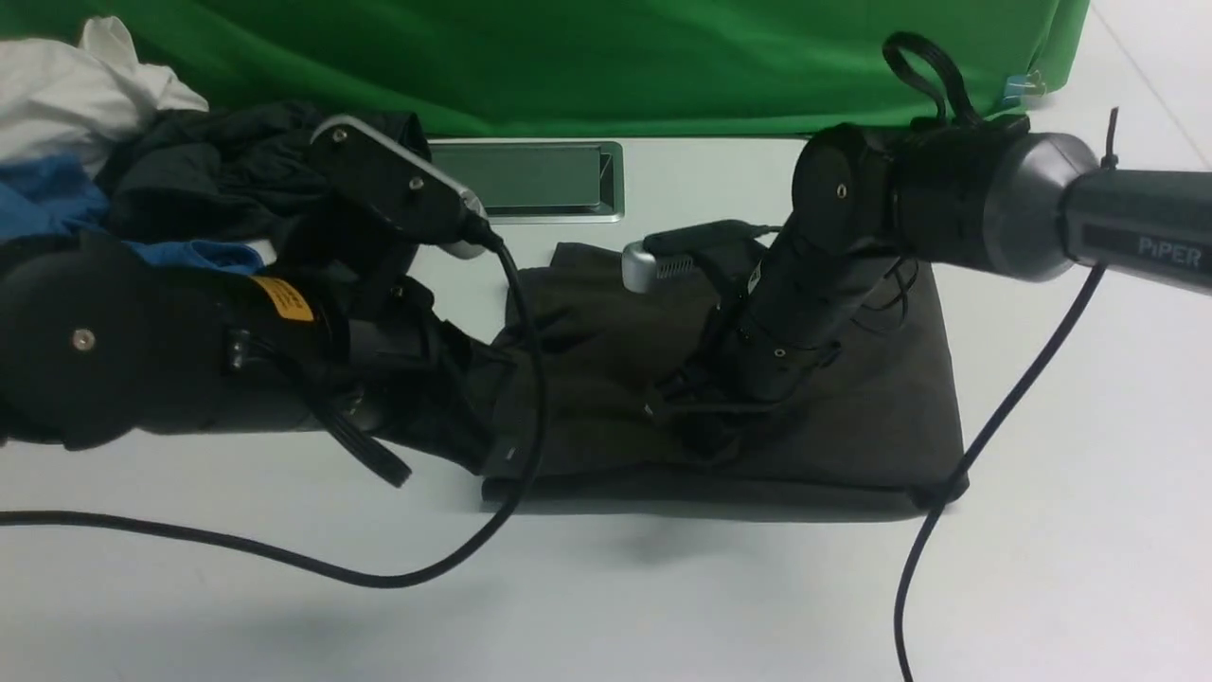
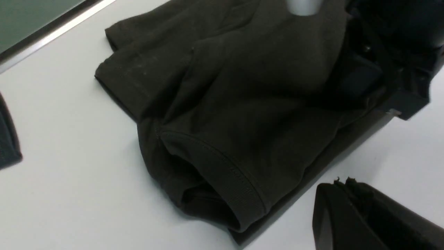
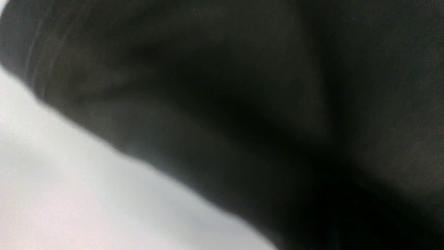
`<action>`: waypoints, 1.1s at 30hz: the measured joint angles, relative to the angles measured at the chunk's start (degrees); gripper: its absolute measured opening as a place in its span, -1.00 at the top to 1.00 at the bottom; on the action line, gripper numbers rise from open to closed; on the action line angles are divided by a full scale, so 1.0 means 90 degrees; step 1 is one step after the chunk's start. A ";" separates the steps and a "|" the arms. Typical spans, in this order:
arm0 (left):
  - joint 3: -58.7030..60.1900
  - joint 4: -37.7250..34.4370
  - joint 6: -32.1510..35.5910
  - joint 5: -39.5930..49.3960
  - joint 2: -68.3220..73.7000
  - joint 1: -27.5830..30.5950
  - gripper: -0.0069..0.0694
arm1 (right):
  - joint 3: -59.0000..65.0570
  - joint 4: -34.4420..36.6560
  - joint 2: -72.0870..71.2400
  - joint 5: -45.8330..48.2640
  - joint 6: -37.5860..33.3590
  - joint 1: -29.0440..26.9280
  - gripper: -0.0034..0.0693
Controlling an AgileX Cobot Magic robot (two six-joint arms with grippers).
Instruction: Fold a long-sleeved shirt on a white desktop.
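Closest to me in the front view is the left arm's black cable (image 1: 284, 559), looping across the bare near strip of the white desktop (image 1: 606, 606). Behind it I see the long-sleeved shirt (image 1: 881, 417), folded into a dark rectangular bundle near the table's middle, its long axis running side to side, its near edge straight and roughly parallel to my edge of the table. In the left wrist view the shirt's ribbed hem or cuff (image 2: 222, 170) curls open at one end of the bundle, with a second folded layer stacked behind it. My left gripper (image 1: 492, 445) sits at the bundle's left end; I read its jaws as pressed together, but they pinch no cloth. My right gripper (image 1: 705, 426) is planted down on the middle of the shirt, jaws drawn together and apparently sunk into the fabric; its own camera shows blurred dark cloth and some white table. There is open white surface in front and to the right. The silver-framed hatch (image 1: 540, 180) lies just beyond, a clothes pile (image 1: 142, 161) crowds the far left, and the green backdrop (image 1: 606, 57) closes the rear.
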 joint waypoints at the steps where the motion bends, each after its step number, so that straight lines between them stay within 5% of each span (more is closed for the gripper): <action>1: -0.0002 0.0000 0.0000 0.0000 -0.0021 0.0000 0.77 | -0.0076 -0.0039 -0.0113 0.0182 -0.0052 0.0000 0.82; 7: -0.0007 0.0050 0.0020 0.0047 -0.0171 0.0000 0.77 | -0.0399 -0.0997 -0.0973 -0.0141 0.0064 -0.0192 0.82; 18: 0.0289 -0.0128 0.0832 -0.0508 -0.1627 0.0000 0.77 | -0.0438 -0.1588 0.0236 -0.1754 0.0502 -0.1926 0.82; 28: 0.2389 -0.0832 0.0873 -0.1980 -0.4415 0.0000 0.77 | -0.0444 -0.1537 0.0950 -0.3025 0.0496 -0.2034 0.81; 33: 0.3217 -0.0859 0.0873 -0.2161 -0.5611 0.0000 0.77 | -0.0444 -0.1539 0.0691 -0.2737 0.0490 -0.2034 0.81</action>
